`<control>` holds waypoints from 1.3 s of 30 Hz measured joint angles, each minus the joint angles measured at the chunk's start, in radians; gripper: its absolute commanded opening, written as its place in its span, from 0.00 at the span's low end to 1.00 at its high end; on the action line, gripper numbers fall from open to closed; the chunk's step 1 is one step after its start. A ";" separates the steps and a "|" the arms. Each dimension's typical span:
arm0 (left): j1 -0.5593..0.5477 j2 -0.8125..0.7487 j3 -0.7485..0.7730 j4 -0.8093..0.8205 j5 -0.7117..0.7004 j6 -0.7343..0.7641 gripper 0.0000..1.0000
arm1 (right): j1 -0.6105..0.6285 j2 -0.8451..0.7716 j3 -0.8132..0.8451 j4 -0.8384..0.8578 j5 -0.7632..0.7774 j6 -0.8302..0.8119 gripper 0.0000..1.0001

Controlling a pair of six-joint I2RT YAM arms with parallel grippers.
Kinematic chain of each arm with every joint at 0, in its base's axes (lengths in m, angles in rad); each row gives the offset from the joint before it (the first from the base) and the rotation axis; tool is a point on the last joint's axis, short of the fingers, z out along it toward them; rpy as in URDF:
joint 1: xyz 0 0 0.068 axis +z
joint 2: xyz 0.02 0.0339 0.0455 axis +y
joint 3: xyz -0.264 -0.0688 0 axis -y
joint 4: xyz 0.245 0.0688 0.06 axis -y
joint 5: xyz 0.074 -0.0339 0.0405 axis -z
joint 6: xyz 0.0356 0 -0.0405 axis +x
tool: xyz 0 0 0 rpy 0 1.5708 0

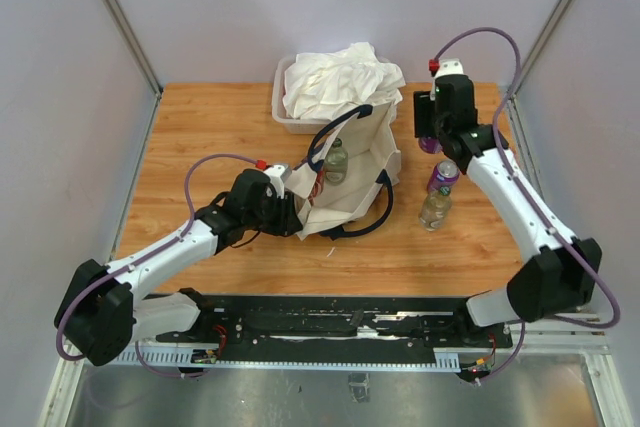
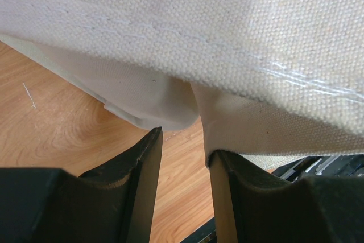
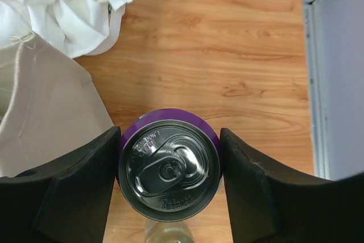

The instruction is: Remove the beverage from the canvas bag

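The cream canvas bag [image 1: 350, 177] with navy handles [image 1: 372, 219] lies open mid-table, and a clear bottle [image 1: 337, 162] shows inside it. My left gripper [image 1: 298, 192] is at the bag's left edge. In the left wrist view it [image 2: 185, 140] is open, with canvas [image 2: 227, 38] draped over the right fingertip [image 2: 219, 160] and bare wood between the fingers. My right gripper [image 1: 430, 139] is right of the bag. In the right wrist view it [image 3: 169, 140] is shut on a purple can [image 3: 169, 166], with the pads against its sides.
A second purple can [image 1: 442, 176] and a clear bottle [image 1: 435, 210] stand on the table right of the bag; the bottle's top shows in the right wrist view [image 3: 170, 234]. A clear tub [image 1: 283, 112] holding a white cloth heap [image 1: 335, 82] stands behind the bag.
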 measured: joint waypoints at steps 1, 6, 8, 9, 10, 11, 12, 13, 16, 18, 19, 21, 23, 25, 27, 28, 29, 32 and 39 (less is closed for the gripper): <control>0.000 0.000 0.000 0.000 0.000 0.000 0.42 | -0.006 0.034 -0.004 0.008 -0.019 0.003 0.01; 0.000 0.013 0.002 0.004 0.001 0.000 0.42 | -0.023 0.203 0.013 0.056 -0.079 0.013 0.01; 0.000 0.019 0.003 0.005 0.001 0.001 0.42 | -0.035 0.266 0.034 0.071 -0.095 0.014 0.01; 0.000 0.021 0.003 0.005 0.001 0.002 0.42 | -0.040 0.294 0.046 0.078 -0.101 0.015 0.01; 0.000 0.023 0.004 0.005 0.001 0.003 0.42 | -0.048 0.327 0.063 0.085 -0.106 0.016 0.01; 0.000 0.023 0.004 0.005 0.000 0.004 0.42 | -0.055 0.358 0.077 0.093 -0.110 0.018 0.01; 0.000 0.024 0.004 0.005 -0.001 0.004 0.42 | -0.060 0.380 0.089 0.101 -0.115 0.019 0.01; 0.000 0.026 0.005 0.005 -0.001 0.004 0.42 | -0.066 0.404 0.102 0.106 -0.121 0.023 0.01; 0.000 0.031 0.009 0.003 -0.002 0.004 0.42 | -0.087 0.460 0.129 0.128 -0.143 0.039 0.01; 0.000 0.034 0.011 0.002 -0.003 0.004 0.42 | -0.096 0.486 0.135 0.145 -0.151 0.048 0.01; 0.000 0.034 0.011 0.000 -0.003 0.004 0.42 | -0.105 0.497 0.135 0.152 -0.153 0.051 0.01; 0.000 0.034 0.011 0.000 -0.005 0.004 0.42 | -0.109 0.514 0.135 0.158 -0.154 0.058 0.01; 0.000 0.035 0.012 -0.001 -0.006 0.004 0.42 | -0.111 0.526 0.135 0.163 -0.153 0.062 0.01; 0.000 0.037 0.013 -0.001 -0.007 0.004 0.42 | -0.111 0.529 0.127 0.177 -0.153 0.063 0.01; 0.000 0.039 0.013 -0.001 -0.007 0.004 0.42 | -0.111 0.529 0.110 0.207 -0.152 0.063 0.01; 0.000 0.041 0.013 -0.001 -0.007 0.004 0.42 | -0.111 0.529 0.100 0.224 -0.151 0.063 0.01; 0.000 0.043 0.014 -0.001 -0.007 0.005 0.43 | -0.111 0.529 0.089 0.238 -0.151 0.063 0.01; 0.000 0.051 0.019 -0.002 -0.006 0.008 0.43 | -0.112 0.529 0.051 0.268 -0.149 0.063 0.05; 0.000 0.055 0.023 -0.006 -0.006 0.017 0.44 | -0.113 0.530 0.021 0.293 -0.143 0.063 0.57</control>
